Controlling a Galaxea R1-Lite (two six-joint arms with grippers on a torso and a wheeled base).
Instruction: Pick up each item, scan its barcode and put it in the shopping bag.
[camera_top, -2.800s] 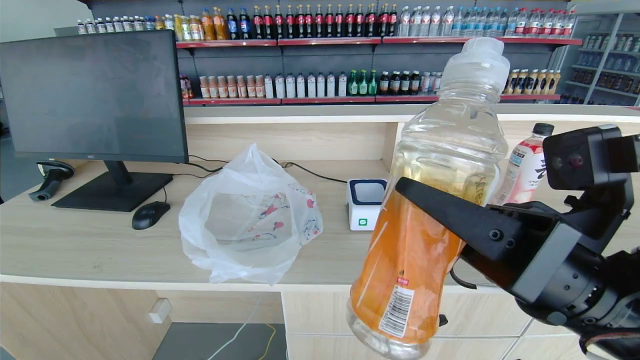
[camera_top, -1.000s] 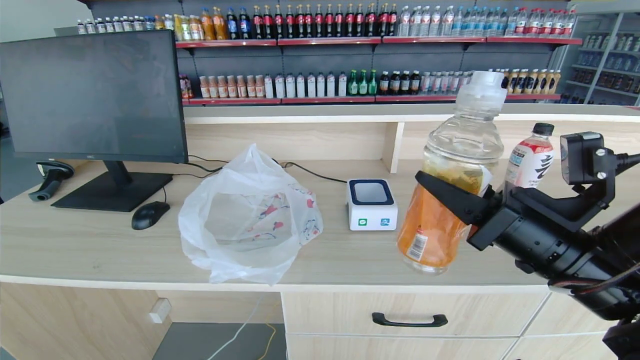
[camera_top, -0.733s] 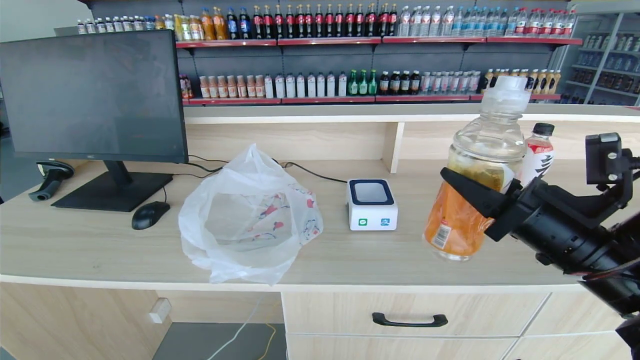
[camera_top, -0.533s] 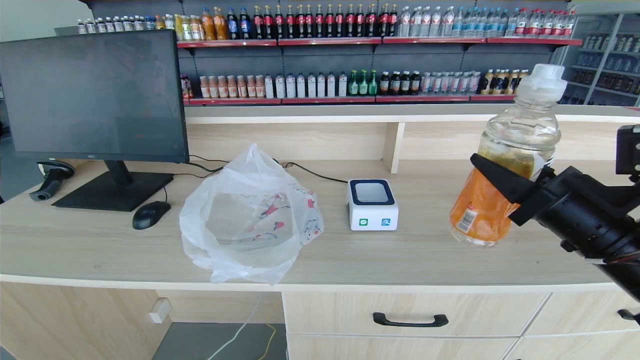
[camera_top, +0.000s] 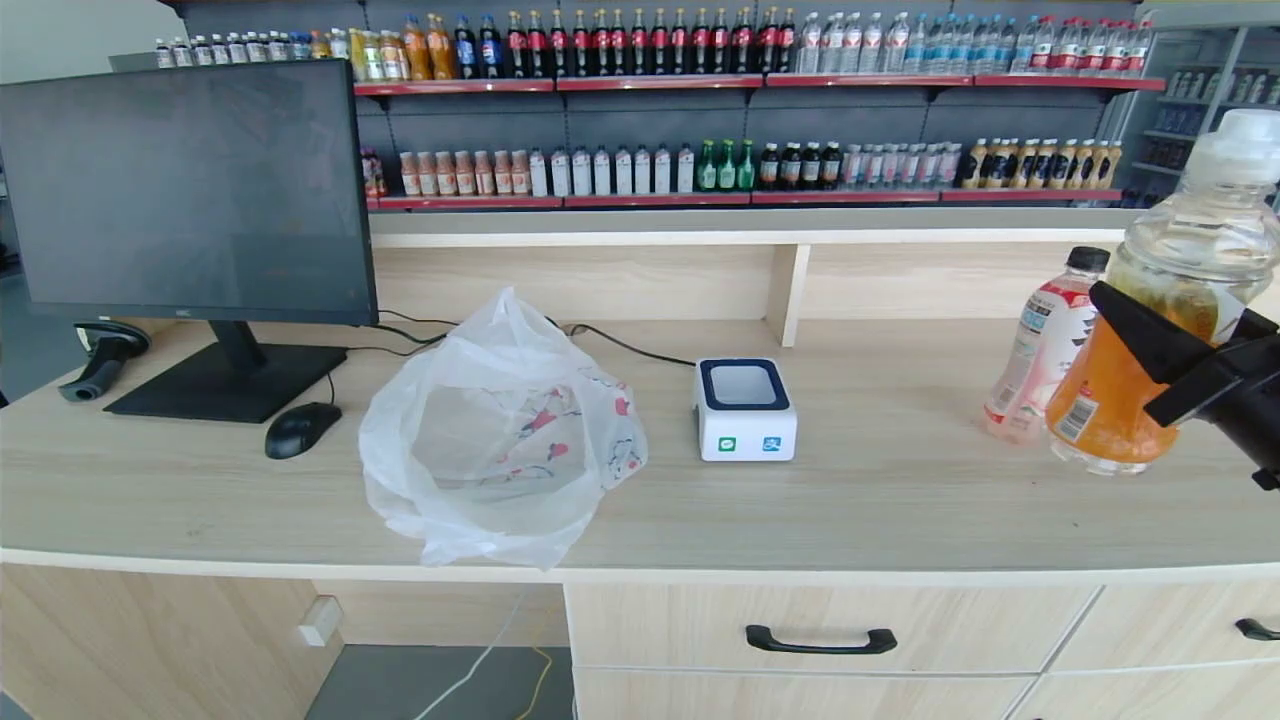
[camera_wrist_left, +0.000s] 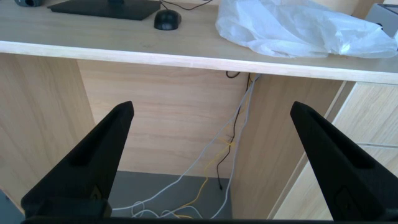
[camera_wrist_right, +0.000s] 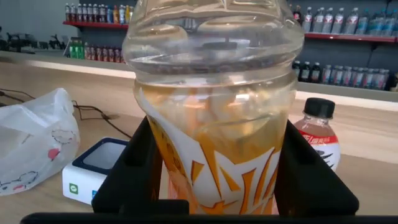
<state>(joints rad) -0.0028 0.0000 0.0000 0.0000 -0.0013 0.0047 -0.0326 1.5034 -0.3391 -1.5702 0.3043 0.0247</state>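
Orange-drink bottle (camera_top: 1105, 400) in the right claw (camera_wrist_right: 217, 162): clear glossy plastic, printed film label. Claw fingers (camera_top: 1135, 322): matt black plastic. Second bottle (camera_top: 1040, 350), just beside the claw: smooth plastic, matt black cap. Counter (camera_top: 880, 500) beneath the claw: pale wood-grain, matt. Scanner (camera_top: 747, 410), well apart from the claw: smooth white plastic, glossy window. Shopping bag (camera_top: 500, 440), farther still: thin crinkled translucent plastic film.

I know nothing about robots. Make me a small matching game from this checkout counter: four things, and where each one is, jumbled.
Things
1. orange drink bottle
2. pink-labelled bottle
3. shopping bag
4. scanner box

Places
A. lying next to the mouse
B. clamped in the right gripper
C. just right of the shopping bag
D. standing on the counter beside the held bottle

Pairs: 1-B, 2-D, 3-A, 4-C
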